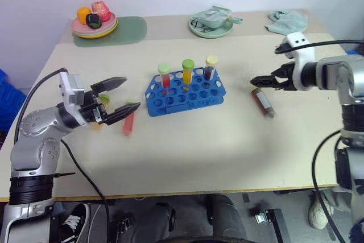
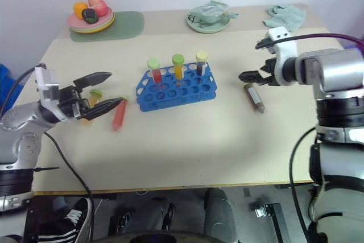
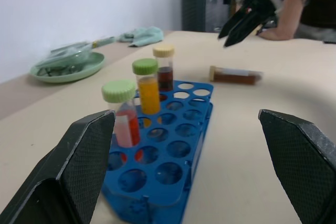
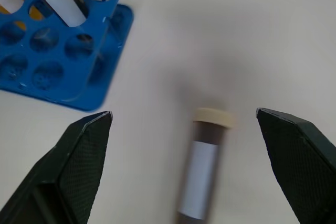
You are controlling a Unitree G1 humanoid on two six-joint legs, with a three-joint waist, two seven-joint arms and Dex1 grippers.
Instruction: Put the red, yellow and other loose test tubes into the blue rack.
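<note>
The blue rack (image 1: 185,96) stands mid-table with three capped tubes upright in its back row. A loose red tube (image 1: 129,122) with a green cap lies left of the rack. Beside it lies a yellow tube (image 2: 94,94), partly hidden behind my left gripper (image 1: 128,94). That gripper hovers open just above these two tubes, pointing toward the rack. A dark brown tube (image 1: 263,102) with a pale cap lies right of the rack. My right gripper (image 1: 256,81) hangs open above its cap end, and the tube (image 4: 201,179) lies between the fingers in the right wrist view.
At the back of the table are a plate of toy fruit (image 1: 94,24) on a green mat (image 1: 129,30), a green plate (image 1: 211,31) holding a bag, and a teal cloth (image 1: 288,21). The front half of the table (image 1: 199,157) is bare.
</note>
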